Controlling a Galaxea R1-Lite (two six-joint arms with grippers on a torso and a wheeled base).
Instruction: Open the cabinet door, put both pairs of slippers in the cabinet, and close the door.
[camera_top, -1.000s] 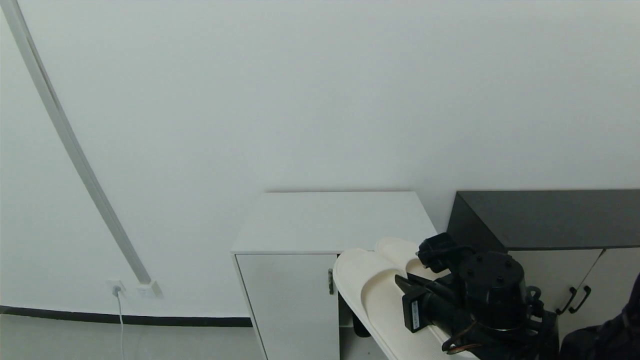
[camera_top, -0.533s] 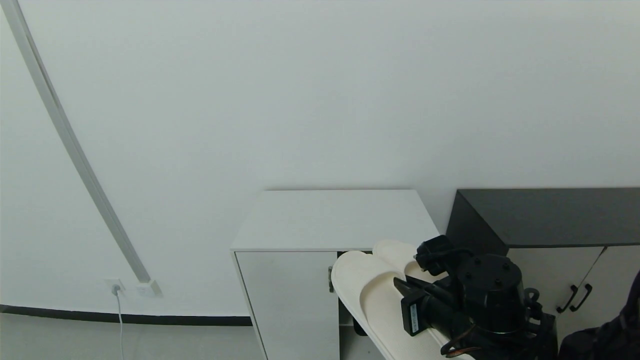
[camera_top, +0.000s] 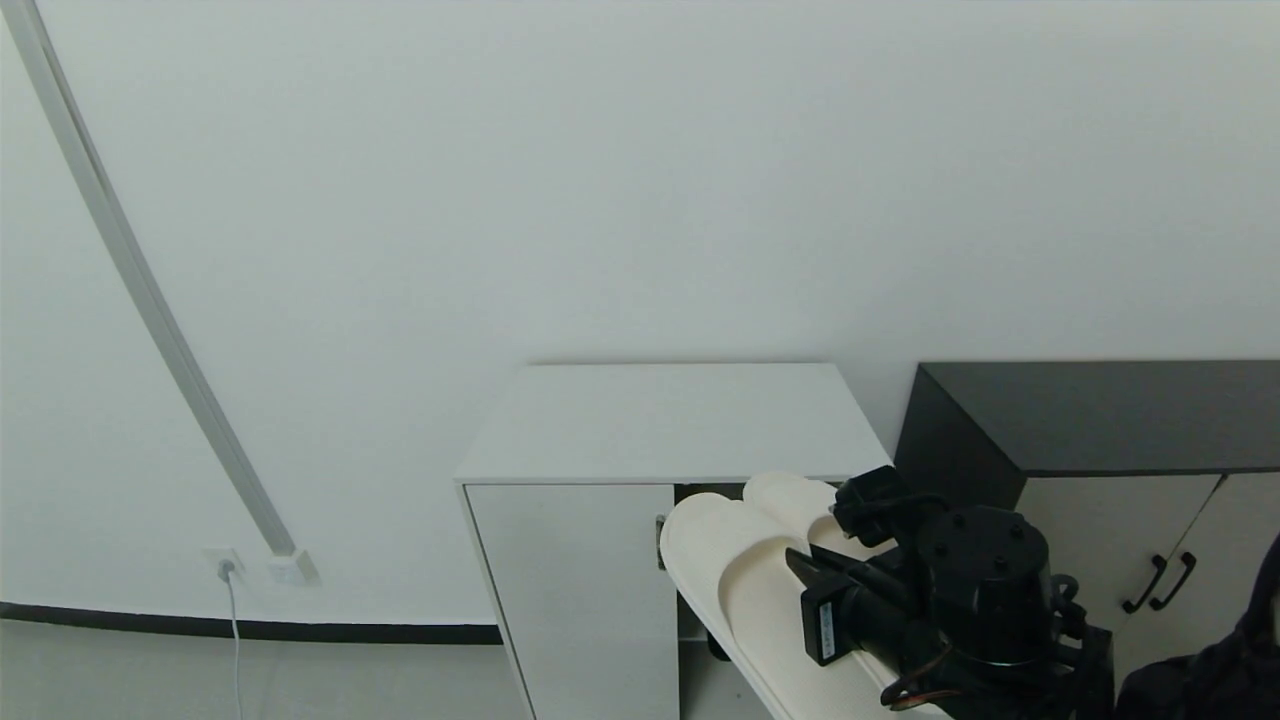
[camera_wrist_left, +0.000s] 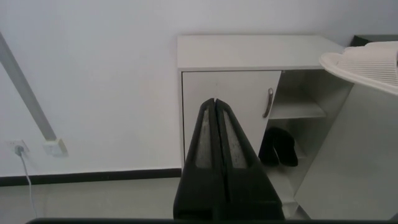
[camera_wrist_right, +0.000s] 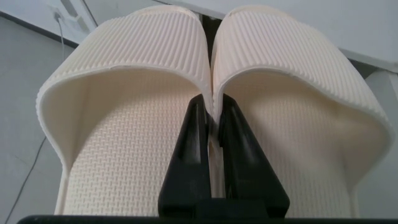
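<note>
— Shifted since a second ago: the head camera, so the white cabinet (camera_top: 660, 420) sits higher in the picture. The cream slippers (camera_top: 740, 560) point their toes at its open right side.
— And the left wrist view?
— The left gripper (camera_wrist_left: 215, 102) is pressed closed and empty. Inside the cabinet are a shelf (camera_wrist_left: 298, 111) and a dark pair (camera_wrist_left: 280, 148) below it.
— The right wrist view?
— The right gripper (camera_wrist_right: 212, 106) is clamped on the slippers' touching inner edges.

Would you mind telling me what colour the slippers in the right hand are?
The slippers are cream with ribbed straps; clearest in the right wrist view.
</note>
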